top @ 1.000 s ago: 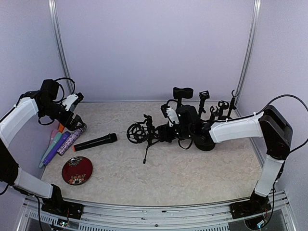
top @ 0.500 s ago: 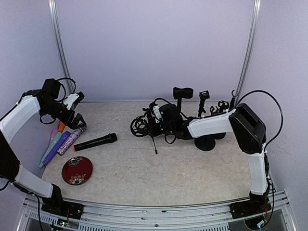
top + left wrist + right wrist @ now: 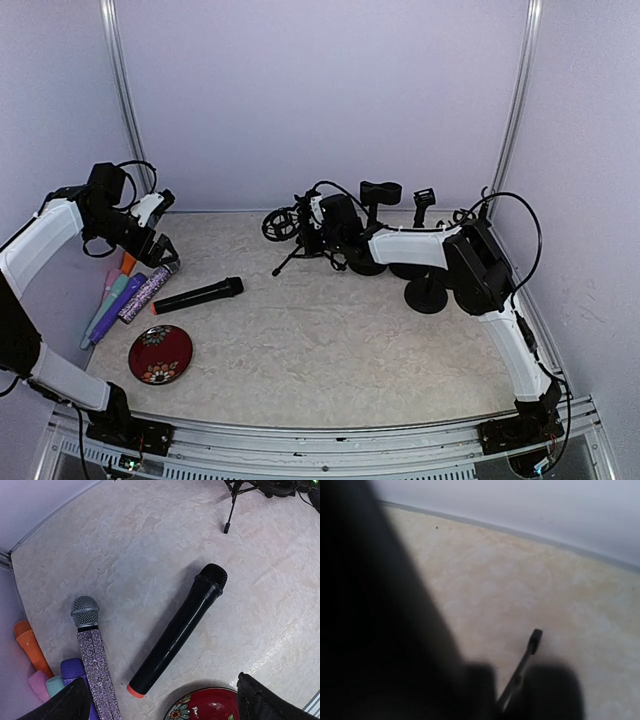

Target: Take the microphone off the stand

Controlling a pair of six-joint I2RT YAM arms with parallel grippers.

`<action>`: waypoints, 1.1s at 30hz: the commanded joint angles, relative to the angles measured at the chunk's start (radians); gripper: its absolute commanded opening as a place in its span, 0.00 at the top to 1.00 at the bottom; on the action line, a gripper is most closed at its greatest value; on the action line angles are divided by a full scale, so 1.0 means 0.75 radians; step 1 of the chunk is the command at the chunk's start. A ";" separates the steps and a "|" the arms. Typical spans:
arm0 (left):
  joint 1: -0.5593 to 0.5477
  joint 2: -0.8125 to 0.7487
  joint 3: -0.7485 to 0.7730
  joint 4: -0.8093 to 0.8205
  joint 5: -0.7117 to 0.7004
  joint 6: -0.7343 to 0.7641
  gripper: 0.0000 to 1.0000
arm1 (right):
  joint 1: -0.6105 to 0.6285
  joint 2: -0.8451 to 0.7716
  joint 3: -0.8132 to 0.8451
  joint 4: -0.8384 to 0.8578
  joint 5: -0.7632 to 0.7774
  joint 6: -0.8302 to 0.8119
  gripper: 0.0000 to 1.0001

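Observation:
A black microphone (image 3: pixel 197 296) with an orange end lies flat on the table, free of any stand; it also shows in the left wrist view (image 3: pixel 177 635). My left gripper (image 3: pixel 158 250) is open and empty, above and left of it, its fingertips (image 3: pixel 67 704) wide apart. My right gripper (image 3: pixel 322 236) is half open around a small black tripod stand with a ring shock mount (image 3: pixel 279 222) and holds it tilted near the back wall. One tripod leg (image 3: pixel 522 666) shows in the blurred, mostly dark right wrist view.
A glittery purple microphone (image 3: pixel 94 652) and several coloured ones (image 3: pixel 112 300) lie at the left wall. A red flowered plate (image 3: pixel 160 353) sits front left. Several black stands (image 3: pixel 424 205) and a round base (image 3: pixel 428 298) crowd the back right.
My right gripper has carried the tripod stand from the middle of the table left and back toward the rear wall. The left arm and the black microphone have barely moved.

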 commanded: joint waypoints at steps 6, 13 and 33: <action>0.009 -0.036 -0.028 0.052 -0.009 -0.019 0.01 | -0.012 -0.112 -0.207 0.073 0.010 0.030 0.27; 0.044 -0.066 -0.003 0.114 -0.052 -0.109 0.01 | -0.012 -0.348 -0.506 0.108 0.040 0.035 0.04; 0.152 -0.316 -0.351 0.609 0.079 -0.268 0.01 | 0.071 -1.557 -1.454 -0.075 0.201 0.007 0.00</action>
